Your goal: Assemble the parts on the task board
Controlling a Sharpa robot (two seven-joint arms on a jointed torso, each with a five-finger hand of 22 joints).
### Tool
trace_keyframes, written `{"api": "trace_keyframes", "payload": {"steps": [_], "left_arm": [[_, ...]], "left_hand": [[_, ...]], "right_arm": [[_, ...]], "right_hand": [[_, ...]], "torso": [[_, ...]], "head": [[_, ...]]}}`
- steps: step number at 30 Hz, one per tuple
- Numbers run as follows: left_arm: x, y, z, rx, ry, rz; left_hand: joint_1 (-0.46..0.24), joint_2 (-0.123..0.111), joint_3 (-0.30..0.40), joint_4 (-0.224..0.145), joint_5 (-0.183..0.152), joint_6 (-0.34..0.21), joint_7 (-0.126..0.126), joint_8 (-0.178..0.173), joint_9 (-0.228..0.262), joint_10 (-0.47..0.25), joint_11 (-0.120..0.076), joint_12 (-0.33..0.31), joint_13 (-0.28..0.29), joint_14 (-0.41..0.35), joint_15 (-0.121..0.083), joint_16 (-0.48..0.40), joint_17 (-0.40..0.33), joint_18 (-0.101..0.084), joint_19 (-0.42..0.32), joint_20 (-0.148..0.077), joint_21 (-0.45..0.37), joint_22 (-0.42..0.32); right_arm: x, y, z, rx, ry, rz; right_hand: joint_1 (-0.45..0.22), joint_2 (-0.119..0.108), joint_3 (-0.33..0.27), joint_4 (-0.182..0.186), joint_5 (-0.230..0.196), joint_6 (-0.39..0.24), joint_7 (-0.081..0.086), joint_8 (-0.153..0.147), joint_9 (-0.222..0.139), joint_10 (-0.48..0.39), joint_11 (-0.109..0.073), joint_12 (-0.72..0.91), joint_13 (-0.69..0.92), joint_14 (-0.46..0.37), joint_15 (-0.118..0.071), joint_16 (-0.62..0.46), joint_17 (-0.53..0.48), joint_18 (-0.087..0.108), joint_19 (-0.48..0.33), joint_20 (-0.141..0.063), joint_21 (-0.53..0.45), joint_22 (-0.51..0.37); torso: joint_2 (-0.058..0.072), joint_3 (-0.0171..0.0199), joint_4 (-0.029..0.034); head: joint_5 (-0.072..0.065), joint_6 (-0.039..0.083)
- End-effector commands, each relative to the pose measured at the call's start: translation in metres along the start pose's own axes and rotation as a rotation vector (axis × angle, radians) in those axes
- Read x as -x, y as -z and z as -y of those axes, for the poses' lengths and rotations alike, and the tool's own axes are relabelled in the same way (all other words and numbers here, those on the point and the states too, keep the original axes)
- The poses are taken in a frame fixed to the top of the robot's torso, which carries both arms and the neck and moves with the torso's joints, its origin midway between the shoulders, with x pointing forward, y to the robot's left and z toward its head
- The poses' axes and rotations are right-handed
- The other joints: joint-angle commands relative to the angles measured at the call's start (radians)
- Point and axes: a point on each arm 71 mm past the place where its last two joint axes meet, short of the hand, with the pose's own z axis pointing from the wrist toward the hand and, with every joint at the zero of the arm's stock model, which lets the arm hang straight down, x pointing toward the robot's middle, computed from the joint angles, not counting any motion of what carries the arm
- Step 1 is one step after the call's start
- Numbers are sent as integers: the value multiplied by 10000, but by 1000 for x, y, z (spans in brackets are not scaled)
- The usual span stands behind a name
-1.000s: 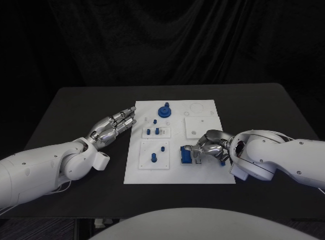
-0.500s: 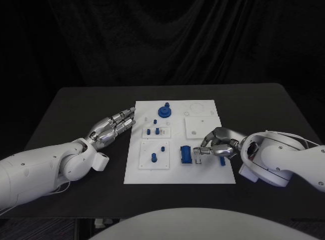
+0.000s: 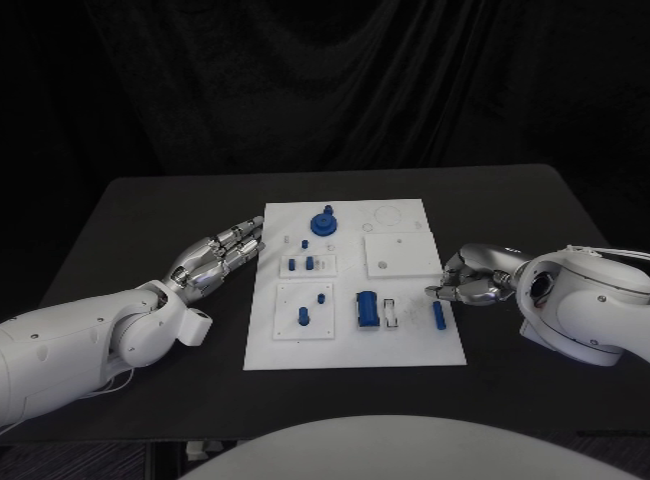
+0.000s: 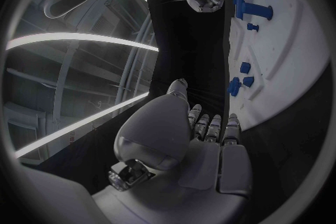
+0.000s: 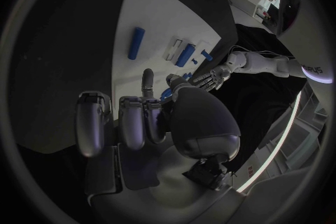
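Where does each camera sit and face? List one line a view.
Head view: on the head, looking down at the white task board, silver left hand and right hand.
Left wrist view: behind that hand, facing along the board.
Right wrist view: behind that hand, facing across the board.
Shared: each wrist view shows the other hand.

A black table point(image 3: 152, 215) stands before a dark, pleated curtain point(image 3: 340, 80).

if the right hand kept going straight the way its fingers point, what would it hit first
Most likely the slim blue rod lying on the task board just ahead of the right hand, whose fingers point across the board toward the left hand. Height above the board is unclear, so it might pass over it.
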Motion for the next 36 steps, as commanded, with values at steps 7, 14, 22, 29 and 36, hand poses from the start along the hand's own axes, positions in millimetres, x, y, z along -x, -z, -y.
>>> {"api": "trace_keyframes", "payload": {"steps": [7,14,22,29,36], "left_arm": [[-1,0,1,-128,48,-39],[-1,0,1,-114,50,-43],[-1,-1,0,-114,57,-55],[-1,0,0,-105,56,-49],[-1,-1,0,-99,63,-62]], "left_hand": [[37,-55,66,-6,52,60,11,68,16,25,-33,-19,-5,-4,53,-37,-13,27,10,39,-35,-15],[36,-55,66,-7,69,54,12,68,15,24,-33,-20,-6,-4,54,-37,-13,29,10,41,-35,-15],[35,-55,67,-8,68,50,11,67,14,20,-31,-21,-7,-4,55,-37,-13,29,10,42,-35,-15],[35,-55,67,-8,68,50,11,67,14,20,-31,-21,-7,-4,55,-37,-13,29,10,42,-35,-15],[35,-55,68,-10,59,43,13,66,13,18,-23,-21,-7,-4,55,-37,-13,30,10,44,-35,-15]], "right_arm": [[-10,3,8,-953,2038,278],[-17,1,8,-982,2282,235],[-23,-2,4,-826,2248,234],[-28,-5,3,-738,2230,174],[-36,-8,5,-752,2282,-66]], "right_hand": [[-108,-124,-78,126,104,115,-22,66,59,1041,-90,27,2632,832,-78,-11,1453,-37,651,-66,36,2268],[-115,-129,-87,146,133,145,-36,90,85,1041,-102,27,2632,824,-87,-26,1413,-29,639,-74,9,2258],[-104,-143,-94,166,117,86,-31,45,82,1041,-105,27,2632,810,-96,-51,1347,-22,627,-83,-19,2247],[-41,-151,-80,195,147,-48,10,-141,2,1041,-79,27,2632,796,-84,-79,1281,-13,609,-88,-57,2233],[58,-162,-55,204,170,-109,73,-405,-160,1041,-26,27,2632,786,-43,-102,1228,-7,595,-60,-88,2222]], "torso": [[18,-3,-31],[10,2,-13],[18,-1,-27],[13,-2,-23],[9,-2,-15]], "head": [[-94,-1],[-127,-1],[-115,-1],[-110,-1],[-103,-1]]}}
